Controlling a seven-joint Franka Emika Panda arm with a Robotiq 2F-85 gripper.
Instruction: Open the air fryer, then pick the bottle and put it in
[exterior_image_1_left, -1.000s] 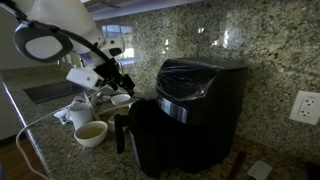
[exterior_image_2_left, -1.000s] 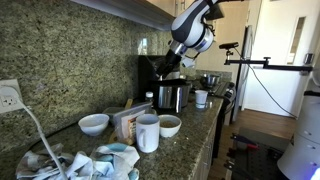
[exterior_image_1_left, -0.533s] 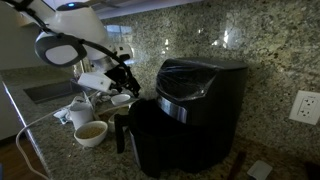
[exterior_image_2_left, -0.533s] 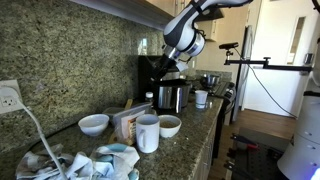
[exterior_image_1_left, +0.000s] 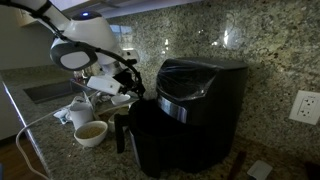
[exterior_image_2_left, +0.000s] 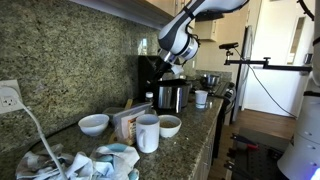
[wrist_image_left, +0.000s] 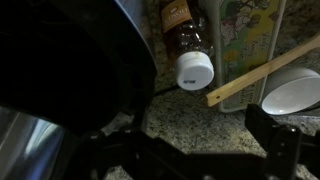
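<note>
White bowl (exterior_image_1_left: 90, 143) of tan grains, white-capped bottle (wrist_image_left: 188, 35) beside air fryer (exterior_image_1_left: 190, 112)

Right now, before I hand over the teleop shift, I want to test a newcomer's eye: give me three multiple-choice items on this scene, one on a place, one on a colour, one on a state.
1. Where is the bottle? A on the counter beside the air fryer; B inside it; C in the tool.
2. What colour is its cap? A red; B green; C white.
3. How is the tool? A shut on the bottle; B open and empty; C shut on a cup.
Answers: A, it shows beside the fryer in the wrist view; C, the cap is plainly white; B, the fingers stand wide apart, nothing between.
</note>
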